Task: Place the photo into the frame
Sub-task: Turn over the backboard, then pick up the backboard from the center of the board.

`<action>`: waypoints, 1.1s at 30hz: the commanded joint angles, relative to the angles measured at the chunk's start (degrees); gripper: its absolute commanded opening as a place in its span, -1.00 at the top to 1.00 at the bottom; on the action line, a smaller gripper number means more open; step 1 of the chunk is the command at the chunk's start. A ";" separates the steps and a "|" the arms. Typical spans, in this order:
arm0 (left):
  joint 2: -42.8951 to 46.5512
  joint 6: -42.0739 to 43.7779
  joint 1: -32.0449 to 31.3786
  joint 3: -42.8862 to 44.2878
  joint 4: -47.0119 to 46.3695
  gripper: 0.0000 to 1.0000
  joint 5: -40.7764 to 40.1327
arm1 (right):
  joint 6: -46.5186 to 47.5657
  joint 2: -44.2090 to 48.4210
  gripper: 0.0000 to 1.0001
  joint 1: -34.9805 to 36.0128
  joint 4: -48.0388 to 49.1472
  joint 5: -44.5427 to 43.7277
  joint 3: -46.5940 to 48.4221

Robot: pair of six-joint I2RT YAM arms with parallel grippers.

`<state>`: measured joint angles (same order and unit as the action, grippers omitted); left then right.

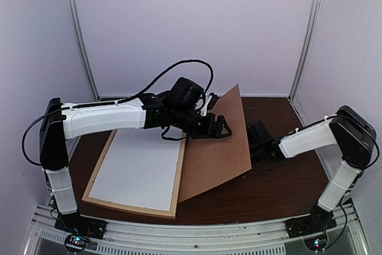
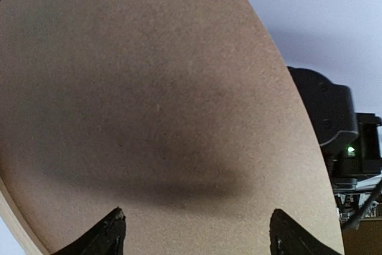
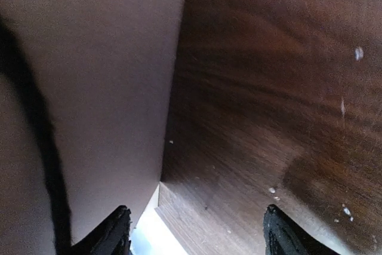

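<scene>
**Item: the frame** (image 1: pixel 132 206). Laid flat on the left half of the table (image 1: pixel 286 190), with its near strip close to the table's front edge. The photo (image 1: pixel 140 168) is seen inside the frame, white side up, bordered on all four sides by the pale wood strips.

**Item: brown backing board** (image 1: pixel 218 153). Tilted. Its low left edge is set along the frame's right strip, and its far right side is raised off the table. Dark table surface is exposed to the right of the board and in front of it. A narrower band is left behind it, towards the back wall (image 1: pixel 191 28).

**Item: left gripper** (image 1: pixel 216 127). The left arm is stretched rightwards across the frame's far end. The gripper is turned towards the board's upper face, which fills the wrist view. The jaws are spread wide and nothing is clasped between them. Both fingertips (image 2: pixel 113 234) are seen in front of the board; contact cannot be told.

**Item: right gripper** (image 1: pixel 258 137). The arm is folded at the elbow and reaches leftwards, low to the table, to the board's raised right side. In the wrist view the board's shadowed underside is seen on the left and the table on the right. The fingertips (image 3: pixel 274 234) are parted widely and nothing is gripped.
</scene>
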<state>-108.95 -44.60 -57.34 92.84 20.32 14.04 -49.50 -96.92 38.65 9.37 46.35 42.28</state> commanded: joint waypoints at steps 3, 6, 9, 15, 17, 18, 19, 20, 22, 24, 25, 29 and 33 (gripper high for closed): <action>2.61 4.47 -1.04 4.99 6.94 -0.77 -5.03 | 8.23 5.58 -0.51 1.32 -15.28 -6.80 8.14; 3.93 4.94 -1.85 5.13 7.70 -0.83 -6.85 | 9.10 6.04 -0.51 1.94 -17.87 -7.82 10.41; 6.03 4.96 -2.16 4.29 7.93 -0.86 -8.82 | 9.74 5.88 -0.51 2.67 -19.69 -8.80 12.43; 9.81 5.13 -2.55 3.21 9.90 -0.90 -11.28 | 10.12 4.29 -0.51 4.28 -21.54 -10.23 16.34; 10.59 5.43 -2.64 3.26 10.77 -0.92 -12.07 | 10.23 3.60 -0.51 4.90 -21.92 -10.62 17.55; 10.82 5.44 -2.68 3.46 11.40 -0.92 -12.37 | 10.21 3.31 -0.51 5.20 -22.05 -10.72 18.10; 10.74 5.48 -2.69 3.82 12.37 -0.93 -12.64 | 10.32 2.98 -0.51 5.52 -22.32 -10.94 18.82; 10.50 5.60 -2.69 4.61 13.54 -0.93 -12.90 | 10.36 2.66 -0.51 5.85 -22.67 -11.19 19.45; 9.71 5.62 -2.64 6.58 16.25 -0.94 -13.17 | 10.77 1.89 -0.51 6.60 -23.58 -11.86 20.99; 8.53 5.60 -2.69 8.76 19.37 -0.94 -13.17 | 11.08 1.07 -0.51 7.30 -24.27 -12.34 22.42; 7.46 5.63 -2.67 10.41 21.81 -0.94 -15.43 | 11.09 0.59 -0.51 7.57 -24.34 -12.48 23.10; 6.03 5.24 -2.59 12.70 27.42 -0.93 -18.29 | 11.01 -0.87 -0.51 8.48 -24.36 -12.93 24.90; 5.74 5.03 -2.45 15.24 31.03 -0.90 -19.67 | 11.08 -2.42 -0.51 9.43 -24.53 -13.29 26.69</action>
<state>-102.45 -39.94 -59.70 104.81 45.17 -2.35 -39.27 -97.69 46.85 -14.68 34.61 66.32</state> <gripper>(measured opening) 0.955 0.756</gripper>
